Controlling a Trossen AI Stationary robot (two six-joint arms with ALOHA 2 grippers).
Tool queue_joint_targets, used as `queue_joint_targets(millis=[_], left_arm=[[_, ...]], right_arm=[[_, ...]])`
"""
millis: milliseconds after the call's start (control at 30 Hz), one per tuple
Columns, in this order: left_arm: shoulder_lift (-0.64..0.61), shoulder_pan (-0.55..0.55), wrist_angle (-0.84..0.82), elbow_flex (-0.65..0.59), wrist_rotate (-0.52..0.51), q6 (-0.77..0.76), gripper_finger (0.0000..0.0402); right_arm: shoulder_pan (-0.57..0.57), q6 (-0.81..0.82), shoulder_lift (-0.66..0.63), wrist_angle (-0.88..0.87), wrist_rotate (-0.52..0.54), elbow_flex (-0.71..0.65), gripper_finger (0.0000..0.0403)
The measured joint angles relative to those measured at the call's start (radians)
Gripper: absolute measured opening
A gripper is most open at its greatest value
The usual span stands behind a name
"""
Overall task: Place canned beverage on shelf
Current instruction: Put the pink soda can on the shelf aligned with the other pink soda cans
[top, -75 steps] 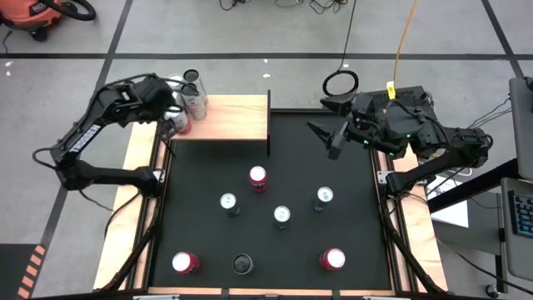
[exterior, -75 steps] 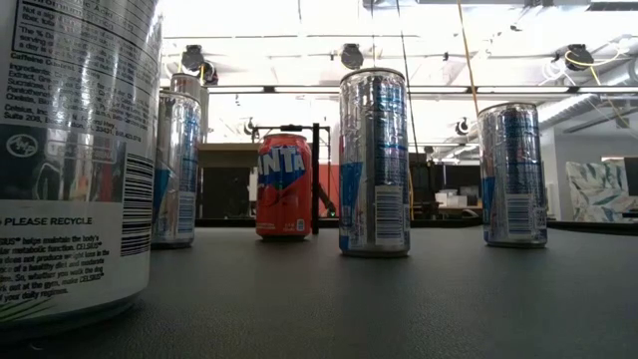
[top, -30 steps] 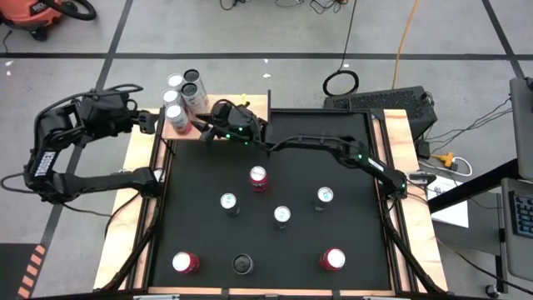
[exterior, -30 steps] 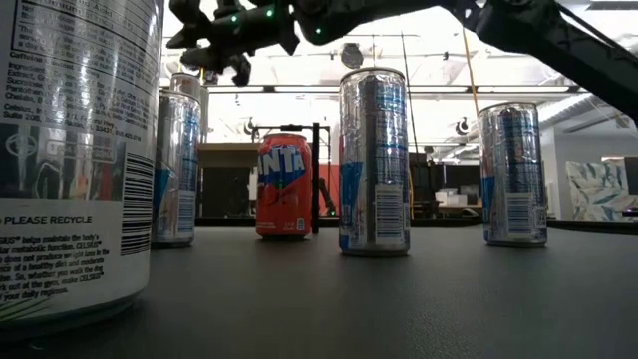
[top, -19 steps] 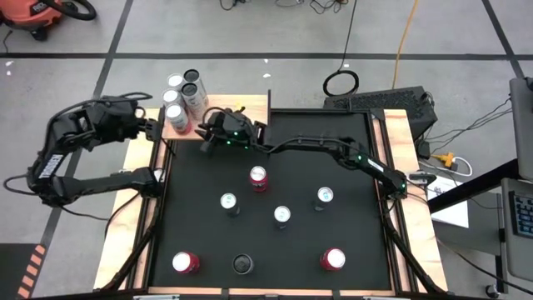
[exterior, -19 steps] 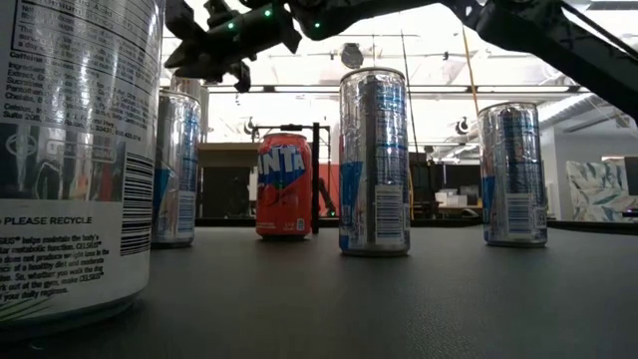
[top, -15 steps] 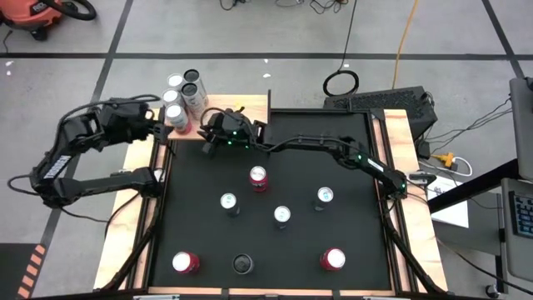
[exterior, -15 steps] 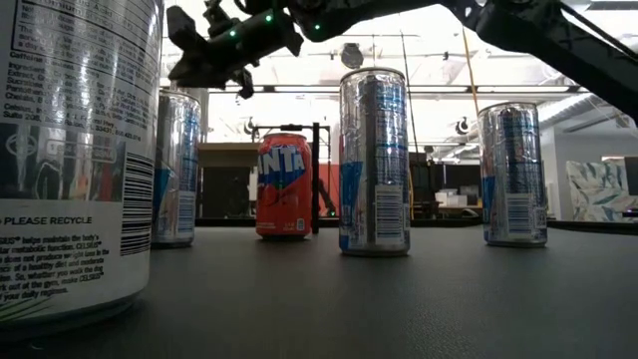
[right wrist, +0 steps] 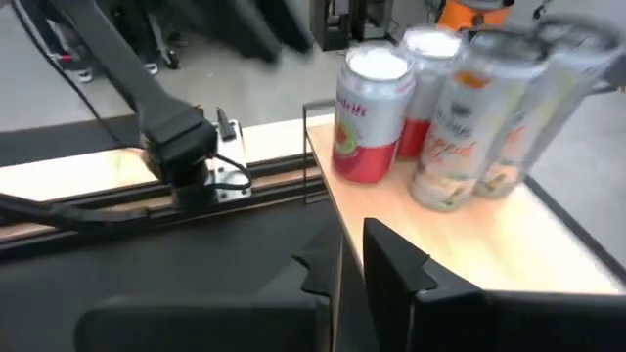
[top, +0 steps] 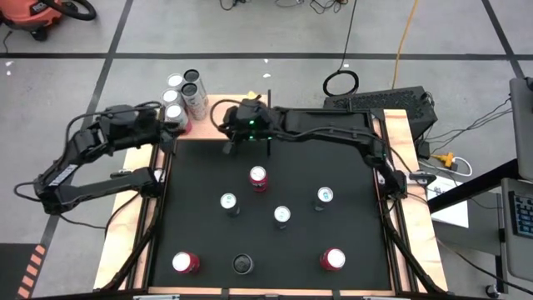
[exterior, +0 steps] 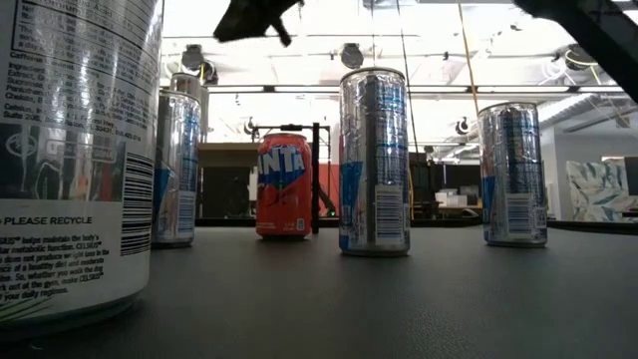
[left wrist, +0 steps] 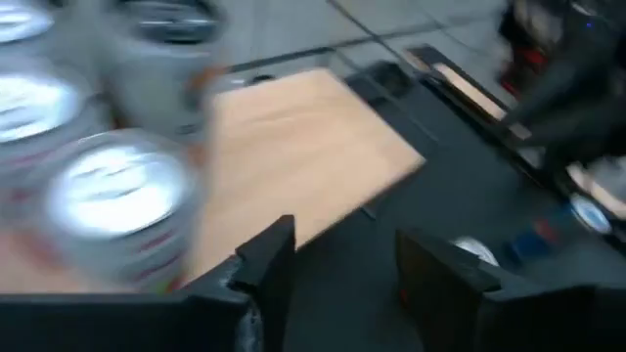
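- Since a moment ago the left tool (top: 156,125) has pushed in toward the shelf's 9 o'clock end, while the right tool (top: 230,142) has drawn back from that end toward the 3 o'clock half.
- Left tool: its own view shows the fingers partly apart with nothing between them. It hangs just beside the cluster of cans (top: 181,100).
- Cluster of cans: it crowds the 9 o'clock end of the shelf (top: 210,121), which sits at about 11 o'clock on the surface. The cans stand upright and close together.
- Shelf: the middle and the 3 o'clock end of the pale board are bare.
- Right tool: it hovers over the shelf's 6 o'clock edge with the fingers drawn narrow and nothing held.
- Cans not yet placed: seven stand upright on the black mat (top: 358,150). The red can (top: 258,176) at 6 o'clock of the shelf is nearest, three silver ones sit around the middle, and three more line the 6 o'clock edge.
- Risk, left side: I judge the packed cans the weak spot. A finger brushing one could tip it into its neighbours or push it off the 9 o'clock end.
- Risk, right side: both arms work near the same board, so a reach by one across the shelf could clip the other.
- Risk, next pick: the silver cans stand near each other, so a wide approach to one could knock over its neighbour.
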Motion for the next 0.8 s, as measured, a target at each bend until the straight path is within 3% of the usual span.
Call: queue_joint_targets(millis=[133, 233, 300, 467, 667, 800], left_arm=[[0.028, -0.006, 0.027, -0.047, 0.172, 0.237, 0.0134], [0.064, -0.006, 0.045, -0.077, 0.287, 0.191, 0.0118], [0.088, -0.006, 0.066, -0.117, 0.282, 0.115, 0.0114], [0.118, -0.012, 0.202, -0.211, 0.127, 0.089, 0.0105], [0.085, -0.072, 0.293, -0.266, -0.176, 0.01, 0.0039], [0.075, -0.117, 0.351, -0.283, -0.235, 0.007, 0.0004]], right_arm=[[-0.001, -0.037, -0.059, -0.074, 0.0, 0.001, 0.0016], [-0.01, -0.068, -0.098, -0.112, 0.0, 0.001, 0.0012], [-0.02, -0.083, -0.128, -0.141, 0.0, 0.001, 0.0011], [-0.045, -0.108, -0.177, -0.217, 0.0, 0.001, 0.001], [-0.067, -0.122, -0.224, -0.32, 0.0, 0.0, 0.001], [-0.072, -0.123, -0.234, -0.373, -0.001, 0.0, 0.001]])
